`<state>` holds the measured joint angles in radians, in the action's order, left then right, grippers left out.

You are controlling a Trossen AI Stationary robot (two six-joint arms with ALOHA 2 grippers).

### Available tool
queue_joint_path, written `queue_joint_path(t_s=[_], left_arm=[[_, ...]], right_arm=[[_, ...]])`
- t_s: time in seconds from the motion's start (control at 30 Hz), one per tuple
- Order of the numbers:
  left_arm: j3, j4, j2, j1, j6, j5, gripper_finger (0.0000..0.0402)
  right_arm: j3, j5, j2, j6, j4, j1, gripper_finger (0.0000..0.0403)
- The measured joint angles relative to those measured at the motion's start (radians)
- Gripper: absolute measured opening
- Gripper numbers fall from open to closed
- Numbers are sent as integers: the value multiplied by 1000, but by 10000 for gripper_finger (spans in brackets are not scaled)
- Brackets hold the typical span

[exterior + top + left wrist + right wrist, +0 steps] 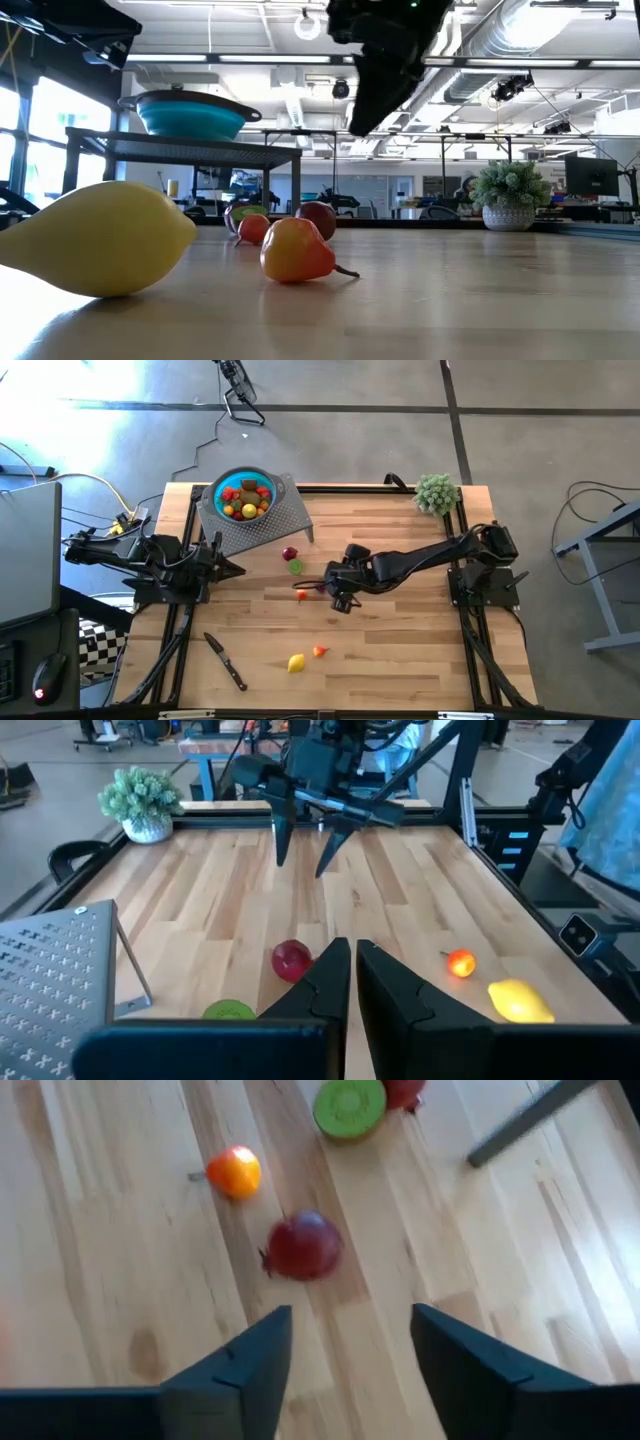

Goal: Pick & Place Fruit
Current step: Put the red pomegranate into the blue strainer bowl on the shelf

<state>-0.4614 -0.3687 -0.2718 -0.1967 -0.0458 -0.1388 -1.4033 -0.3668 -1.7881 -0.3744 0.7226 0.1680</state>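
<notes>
Hovering: R pincer (350, 1365) open above red fruit (304, 1246); L pincer (352, 985) shut

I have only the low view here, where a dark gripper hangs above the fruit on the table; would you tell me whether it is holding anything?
Observer: No. The right gripper is open and empty, and a dark red fruit lies on the wood just ahead of its fingers.
Operator: Thank you. Is there any fruit in the teal bowl?
Observer: Yes. From above, the teal bowl holds several small fruits, red, yellow and green among them.
Operator: And where is the other arm?
Observer: The left gripper is shut at the table's left side, beside the perforated stand under the bowl.
</notes>
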Motion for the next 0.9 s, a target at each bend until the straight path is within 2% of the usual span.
queue_joint_path(t_s=[0.1,0.3,0.37,0.57,0.67,0.8,0.9], left_arm=[[0,3,0,0,19,-2,19],[0,13,-4,0,15,-3,19],[0,25,-13,0,15,-3,19],[0,32,-77,0,15,-3,19],[0,31,-127,0,15,-5,19],[1,44,-195,0,15,-6,19],[1,125,-255,0,15,-6,19]], right_arm=[[0,-1,23,1,22,0,157],[0,2,56,31,96,7,36],[0,3,56,43,119,14,11],[9,2,56,42,124,42,3],[63,4,96,41,74,53,3],[227,14,211,43,-154,55,3],[376,55,314,68,-362,55,3]])
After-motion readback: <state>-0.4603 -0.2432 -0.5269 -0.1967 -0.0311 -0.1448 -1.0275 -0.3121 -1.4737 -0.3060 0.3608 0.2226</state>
